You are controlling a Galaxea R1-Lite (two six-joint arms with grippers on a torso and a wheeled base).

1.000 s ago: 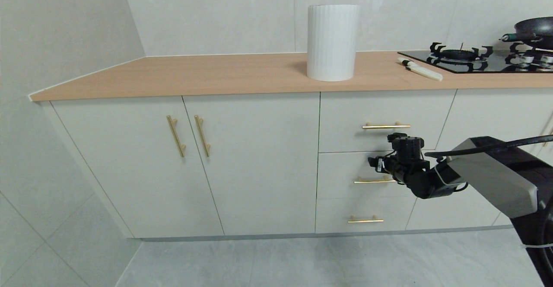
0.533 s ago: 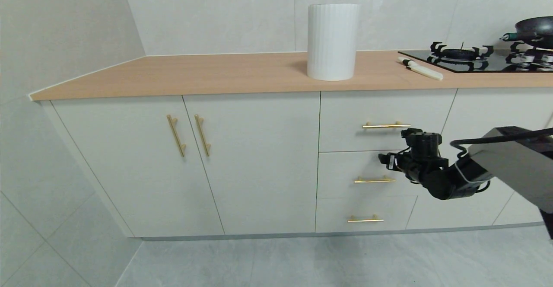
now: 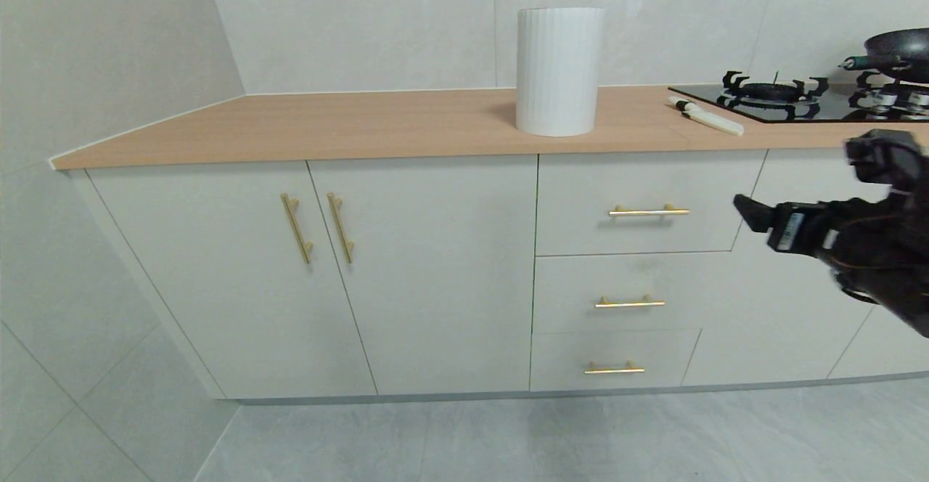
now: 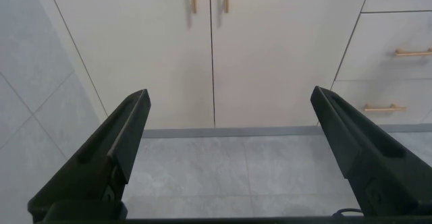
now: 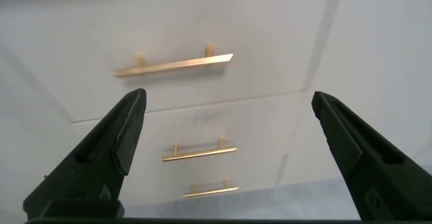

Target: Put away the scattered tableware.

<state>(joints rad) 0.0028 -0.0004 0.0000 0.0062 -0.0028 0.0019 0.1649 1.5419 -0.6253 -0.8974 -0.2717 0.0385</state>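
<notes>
The robot's left gripper [image 4: 229, 99] hung released, jaws spread wide with nothing between them, low over the grey tiled floor [image 4: 223, 170] and facing a pair of pale cabinet doors [image 3: 319, 271] fitted with slim gold handles [image 3: 296, 228]. Above the doors ran a wooden tabletop [image 3: 326, 126], where a tall white ribbed container [image 3: 558, 71] stood upright over the seam between the doors and a stack of three drawers [image 3: 639, 250]. Farther right along the tabletop, a knife [image 3: 705, 116] with a pale blade lay flat, well apart from the container and just beside the near corner of a black gas hob [image 3: 776, 94]. A dark pan [image 3: 896, 46] sat on the hob's far burner. At the right edge of the head view, the right gripper [image 5: 229, 96] hovered level with the top drawer and below the tabletop's edge, likewise released and holding nothing. Its jaws stood wide apart and pointed at the drawer fronts, the top drawer handle [image 5: 173, 65] seen beyond them.
</notes>
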